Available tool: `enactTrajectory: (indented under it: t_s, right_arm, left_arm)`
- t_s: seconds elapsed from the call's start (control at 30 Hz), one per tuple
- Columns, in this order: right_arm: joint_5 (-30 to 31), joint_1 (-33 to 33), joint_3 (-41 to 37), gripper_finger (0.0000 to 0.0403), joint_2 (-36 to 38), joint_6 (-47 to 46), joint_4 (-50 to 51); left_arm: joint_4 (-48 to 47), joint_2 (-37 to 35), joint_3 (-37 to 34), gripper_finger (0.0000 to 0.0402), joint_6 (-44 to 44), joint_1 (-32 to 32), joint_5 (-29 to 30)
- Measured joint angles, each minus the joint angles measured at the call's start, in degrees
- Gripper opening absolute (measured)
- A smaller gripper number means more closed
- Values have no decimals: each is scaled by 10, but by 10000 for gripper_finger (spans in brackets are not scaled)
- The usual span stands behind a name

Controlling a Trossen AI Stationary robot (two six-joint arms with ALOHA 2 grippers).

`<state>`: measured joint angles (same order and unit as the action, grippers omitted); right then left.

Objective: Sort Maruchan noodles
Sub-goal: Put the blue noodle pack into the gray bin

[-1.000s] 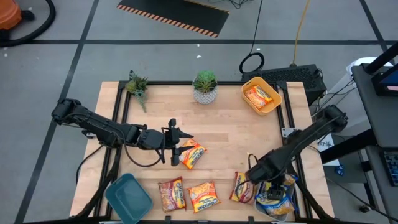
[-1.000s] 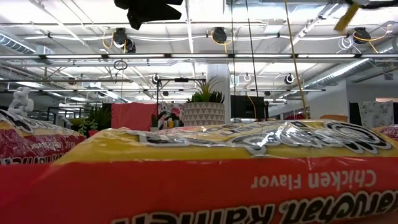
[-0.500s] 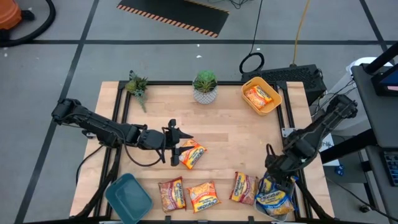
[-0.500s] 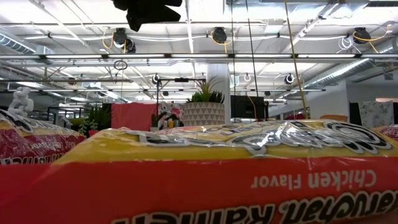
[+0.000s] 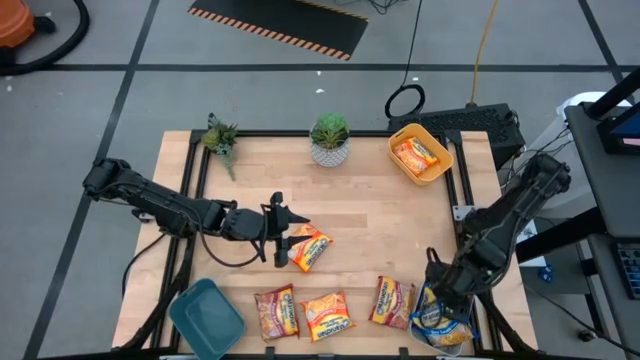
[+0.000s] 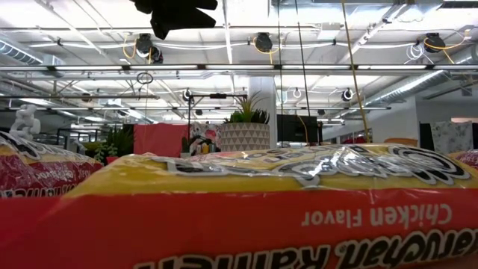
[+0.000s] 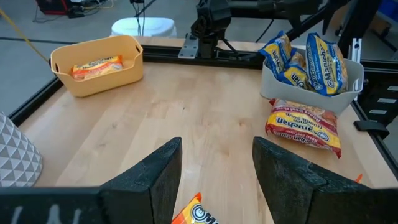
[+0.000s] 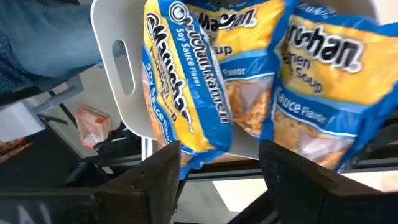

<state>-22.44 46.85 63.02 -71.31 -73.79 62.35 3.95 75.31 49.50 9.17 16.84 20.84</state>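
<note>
My left gripper (image 5: 286,232) hangs open over the table's middle. An orange-yellow noodle packet (image 5: 309,247) lies flat just beyond it, and its corner (image 7: 195,214) shows between the fingers without touching them. My right gripper (image 5: 447,300) is open above the pale bin (image 5: 443,333) at the near right corner. That bin holds several blue-and-yellow packets (image 8: 186,81). Two red packets (image 5: 277,312) (image 5: 392,300) and one orange packet (image 5: 328,315) lie flat along the near edge. Another orange packet (image 5: 417,155) lies in the yellow bin (image 5: 398,135).
A teal bin (image 5: 206,317) sits at the near left corner. A potted plant in a white pot (image 5: 329,140) and a small green sprig (image 5: 220,138) stand along the far edge. In the low view an orange packet (image 6: 239,217) fills the foreground. Bare wood lies between the gripper and the yellow bin.
My right gripper has turned and risen a little and still hangs over the pale bin. The left arm and the packets on the table have stayed where they were.
</note>
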Motion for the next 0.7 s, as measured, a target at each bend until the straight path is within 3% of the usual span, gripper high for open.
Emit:
enactTrajectory:
  t_s: [0.3, 0.57, 0.7]
  right_arm:
    - [-1, 24, 0, 150, -36, -7, 0]
    - [-6, 32, 0, 12, -40, 29, 4]
    - [-17, 31, 0, 11, -39, 48, 14]
  left_arm:
    - [0, 0, 0, 202, 0, 0, 0]
    - [1, 0, 0, 202, 0, 0, 0]
    - [1, 0, 0, 202, 0, 0, 0]
